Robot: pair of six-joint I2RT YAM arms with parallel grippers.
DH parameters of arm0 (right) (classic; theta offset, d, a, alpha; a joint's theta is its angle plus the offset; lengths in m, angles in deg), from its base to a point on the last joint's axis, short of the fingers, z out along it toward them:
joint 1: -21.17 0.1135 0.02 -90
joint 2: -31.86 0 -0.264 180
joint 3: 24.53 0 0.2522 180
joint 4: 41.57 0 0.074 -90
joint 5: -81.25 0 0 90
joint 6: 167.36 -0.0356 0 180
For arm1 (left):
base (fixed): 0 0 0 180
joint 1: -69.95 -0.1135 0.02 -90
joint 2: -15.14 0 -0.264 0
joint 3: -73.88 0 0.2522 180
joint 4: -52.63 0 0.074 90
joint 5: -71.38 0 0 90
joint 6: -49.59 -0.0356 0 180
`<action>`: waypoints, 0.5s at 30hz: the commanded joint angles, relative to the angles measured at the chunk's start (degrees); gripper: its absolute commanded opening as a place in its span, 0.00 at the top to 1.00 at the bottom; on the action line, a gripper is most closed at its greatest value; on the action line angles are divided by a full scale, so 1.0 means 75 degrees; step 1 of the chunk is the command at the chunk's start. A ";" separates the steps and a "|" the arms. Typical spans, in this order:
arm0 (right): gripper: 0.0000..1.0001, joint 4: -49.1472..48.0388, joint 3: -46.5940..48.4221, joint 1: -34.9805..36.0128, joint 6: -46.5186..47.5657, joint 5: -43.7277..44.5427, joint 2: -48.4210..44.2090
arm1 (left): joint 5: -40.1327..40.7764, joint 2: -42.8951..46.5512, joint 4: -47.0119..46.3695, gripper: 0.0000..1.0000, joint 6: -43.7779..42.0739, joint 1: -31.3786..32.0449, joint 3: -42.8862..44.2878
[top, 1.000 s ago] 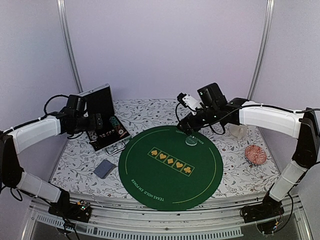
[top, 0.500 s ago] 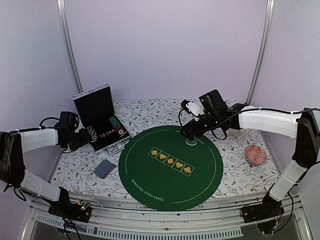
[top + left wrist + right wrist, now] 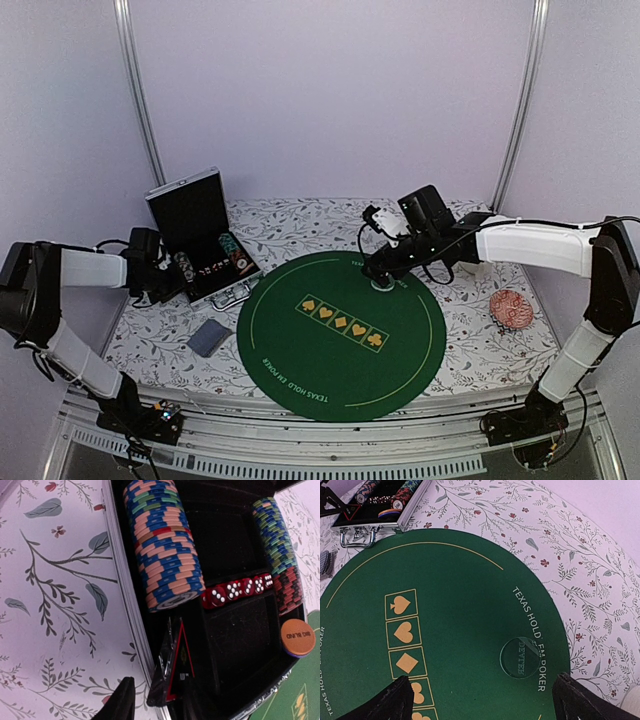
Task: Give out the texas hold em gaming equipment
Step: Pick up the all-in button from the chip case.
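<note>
Left of the green poker mat (image 3: 340, 330), on floral tablecloth (image 3: 480, 345), the left gripper (image 3: 172, 280) is at a red-edged triangle marker (image 3: 180, 662) in the chip case (image 3: 200, 245); grip unclear. Over the mat's far edge, the right gripper (image 3: 487, 700) gapes empty above the clear dealer disc (image 3: 520, 657); lilac walls (image 3: 330, 100) behind.

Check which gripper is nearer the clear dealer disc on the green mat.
Right. The right gripper hovers over the clear dealer disc, jaws open wide. The left gripper is far off at the chip case.
</note>
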 commanded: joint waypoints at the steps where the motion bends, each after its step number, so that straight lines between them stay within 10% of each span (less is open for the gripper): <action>1: 0.01 -0.0084 -0.0173 0.0021 -0.0086 -0.0005 0.0045 | 0.0107 0.0121 -0.0055 0.70 -0.0088 -0.0059 0.0092; 15: 0.01 -0.0082 -0.0085 0.0017 -0.0064 -0.0028 -0.0014 | 0.0389 0.0738 0.0391 1.00 -0.0432 -0.0049 0.0189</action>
